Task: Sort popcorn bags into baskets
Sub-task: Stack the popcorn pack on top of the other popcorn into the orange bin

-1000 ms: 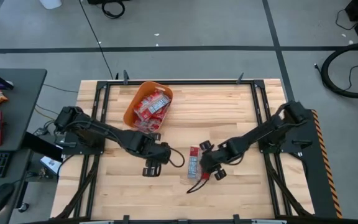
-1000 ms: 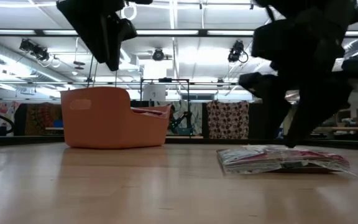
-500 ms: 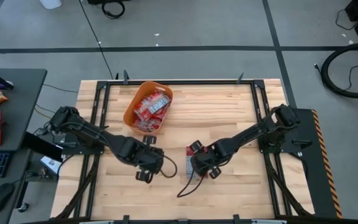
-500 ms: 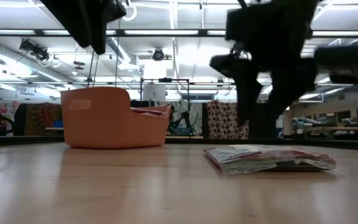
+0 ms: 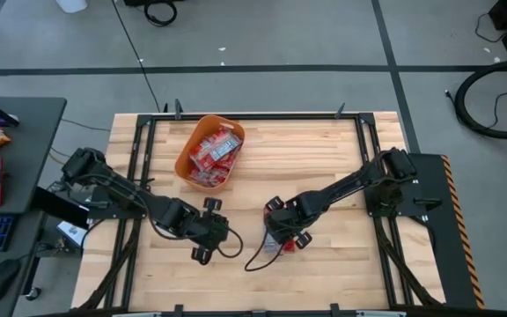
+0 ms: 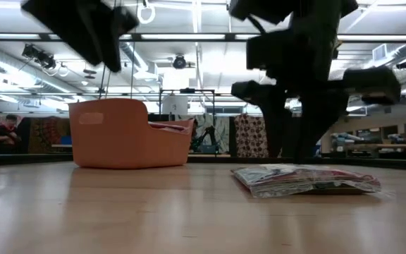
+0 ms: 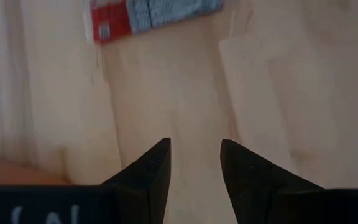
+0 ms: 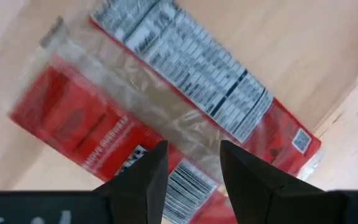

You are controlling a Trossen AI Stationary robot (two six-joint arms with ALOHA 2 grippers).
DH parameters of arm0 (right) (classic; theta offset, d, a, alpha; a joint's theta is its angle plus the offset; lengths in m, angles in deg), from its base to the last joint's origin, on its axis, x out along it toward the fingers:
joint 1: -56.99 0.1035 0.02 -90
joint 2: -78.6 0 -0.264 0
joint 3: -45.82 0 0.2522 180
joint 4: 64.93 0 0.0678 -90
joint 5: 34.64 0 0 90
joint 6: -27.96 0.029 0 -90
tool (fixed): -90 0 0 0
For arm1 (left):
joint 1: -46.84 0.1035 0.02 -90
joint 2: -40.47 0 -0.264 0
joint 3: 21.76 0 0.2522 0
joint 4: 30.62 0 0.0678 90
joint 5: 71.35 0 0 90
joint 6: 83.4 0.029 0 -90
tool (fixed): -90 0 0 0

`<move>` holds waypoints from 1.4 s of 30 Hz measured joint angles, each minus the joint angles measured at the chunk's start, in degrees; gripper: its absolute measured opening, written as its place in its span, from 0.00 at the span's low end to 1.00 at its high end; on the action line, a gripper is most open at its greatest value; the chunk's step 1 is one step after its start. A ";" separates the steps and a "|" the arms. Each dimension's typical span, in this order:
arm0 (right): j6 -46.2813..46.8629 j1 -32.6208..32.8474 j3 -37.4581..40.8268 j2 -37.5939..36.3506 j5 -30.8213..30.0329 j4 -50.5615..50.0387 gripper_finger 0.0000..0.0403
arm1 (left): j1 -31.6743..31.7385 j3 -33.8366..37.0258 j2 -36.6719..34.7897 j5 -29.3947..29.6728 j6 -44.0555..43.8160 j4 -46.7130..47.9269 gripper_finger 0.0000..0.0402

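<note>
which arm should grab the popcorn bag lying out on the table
Right. The right gripper hangs open directly over the loose popcorn bag, which fills its wrist view. The left gripper is open too, but over bare wood beside it, with the bag only at the edge of its view.

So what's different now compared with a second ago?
The right hand has slid leftward over the table, and it now hangs above the loose popcorn bag with fingers apart, not holding it. The left hand has pulled back toward its own side, open and empty. The bag looks nudged slightly left. The orange basket and its packets stayed put.
</note>
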 joint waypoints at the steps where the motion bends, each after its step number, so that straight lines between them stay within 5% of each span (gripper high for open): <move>1: -0.80 -0.02 0.11 0.20 -0.04 0.07 0.37 | 0.09 1.96 -0.81 -0.16 -0.41 -1.01 0.36; 12: -7.29 -2.53 0.04 3.48 1.12 2.13 0.34 | -0.15 14.23 -10.74 -0.26 -6.11 -7.68 0.36; 21: -4.06 -6.35 0.18 3.24 5.98 5.00 0.03 | -1.41 14.26 -14.83 -0.20 -5.99 -14.73 0.36; 29: 3.56 -7.97 0.50 0.31 5.36 4.89 0.01 | -1.43 14.26 -13.83 -0.16 -8.05 -14.97 0.36; 36: 6.55 -10.85 0.50 -4.31 2.74 6.16 0.01 | -2.08 14.45 -14.86 4.16 -5.96 -5.96 0.36; 42: 7.04 -13.48 0.39 -6.07 2.77 11.79 0.01 | -1.46 21.36 -18.59 8.13 -1.99 -11.24 0.36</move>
